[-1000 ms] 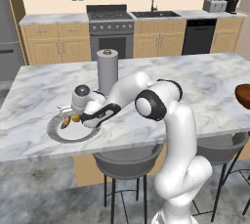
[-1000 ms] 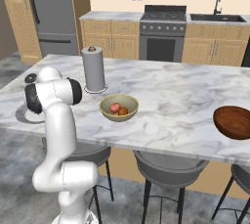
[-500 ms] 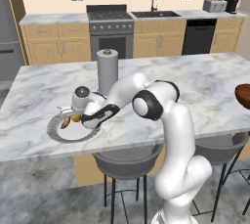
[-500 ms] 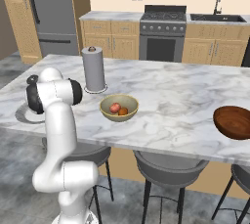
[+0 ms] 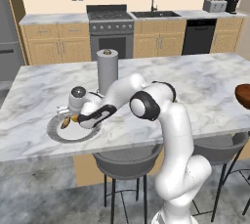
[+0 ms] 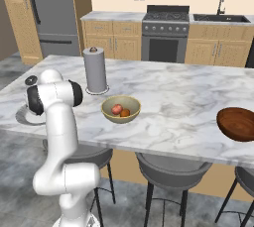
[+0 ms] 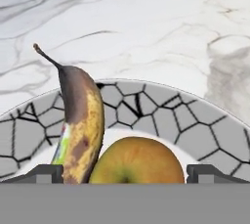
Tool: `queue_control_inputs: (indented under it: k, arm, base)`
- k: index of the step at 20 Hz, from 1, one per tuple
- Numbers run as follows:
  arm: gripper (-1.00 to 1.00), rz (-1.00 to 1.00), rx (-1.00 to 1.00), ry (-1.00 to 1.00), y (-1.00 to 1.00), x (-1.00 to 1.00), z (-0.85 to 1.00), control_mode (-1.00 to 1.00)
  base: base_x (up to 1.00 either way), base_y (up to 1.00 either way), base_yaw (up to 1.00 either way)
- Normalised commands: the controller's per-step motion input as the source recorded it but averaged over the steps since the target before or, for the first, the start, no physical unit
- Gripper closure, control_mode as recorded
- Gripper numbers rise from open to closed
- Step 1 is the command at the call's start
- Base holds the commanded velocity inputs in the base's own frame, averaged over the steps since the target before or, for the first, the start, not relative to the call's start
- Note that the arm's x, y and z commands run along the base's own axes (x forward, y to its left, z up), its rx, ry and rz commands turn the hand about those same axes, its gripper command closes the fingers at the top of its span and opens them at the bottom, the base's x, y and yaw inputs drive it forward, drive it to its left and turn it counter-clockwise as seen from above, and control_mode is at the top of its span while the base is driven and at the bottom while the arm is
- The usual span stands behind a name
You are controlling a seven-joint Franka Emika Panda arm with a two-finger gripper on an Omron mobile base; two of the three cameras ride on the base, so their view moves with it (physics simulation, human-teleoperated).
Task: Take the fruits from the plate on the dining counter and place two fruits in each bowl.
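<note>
We see the gripper (image 5: 66, 120) low over the plate (image 5: 58, 134) at the left end of the dining counter (image 5: 195, 91), its jaws spread wide with nothing held between them. In the hand view the two fingertips (image 7: 44, 173) stand far apart at the bottom, and the fruit lies between them — the banana (image 7: 78, 125) toward the left tip, dark at its stem end and leaning against the yellow-green fruit (image 7: 137, 162), which sits nearer the middle. Both rest on the plate, whose crackle-patterned rim (image 7: 146, 105) curves just beyond them.

Behind the gripper and a little to its right stands a grey paper towel roll (image 5: 108, 71). Further right, well apart from the hand, the right base view shows the tan-yellow bowl (image 6: 120, 109) with a red fruit (image 6: 116, 108) and an orange fruit (image 6: 125, 113) inside it, touching. Farthest right — near the counter's other end — sits the dark reddish-brown bowl (image 6: 237, 124); we cannot tell whether anything lies in it.
</note>
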Motion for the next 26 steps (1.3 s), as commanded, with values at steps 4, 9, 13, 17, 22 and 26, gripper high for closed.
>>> queue_control_inputs:
  k: [4,9,13,17,22,26]
  arm:
    - [-1.00,0.00,0.00,0.00,0.00,0.15,-0.05,-1.00]
    - [-1.00,0.00,0.00,0.00,0.00,0.12,-0.09,-1.00]
    - [-1.00,0.00,0.00,0.00,-0.03,0.02,-0.09,-1.00]
    - [1.00,0.00,0.00,0.03,-0.07,0.00,-0.03,-1.00]
    - [1.00,0.00,0.00,0.00,-0.31,-0.01,0.00,-1.00]
    - [1.00,-0.04,0.00,0.02,-0.28,0.00,0.07,-1.00]
  base:
    - [0.00,0.00,0.00]
    - [0.00,0.00,0.00]
    - [0.00,0.00,0.00]
    - [0.00,0.00,0.00]
    - [0.00,0.00,0.00]
    - [0.00,0.00,0.00]
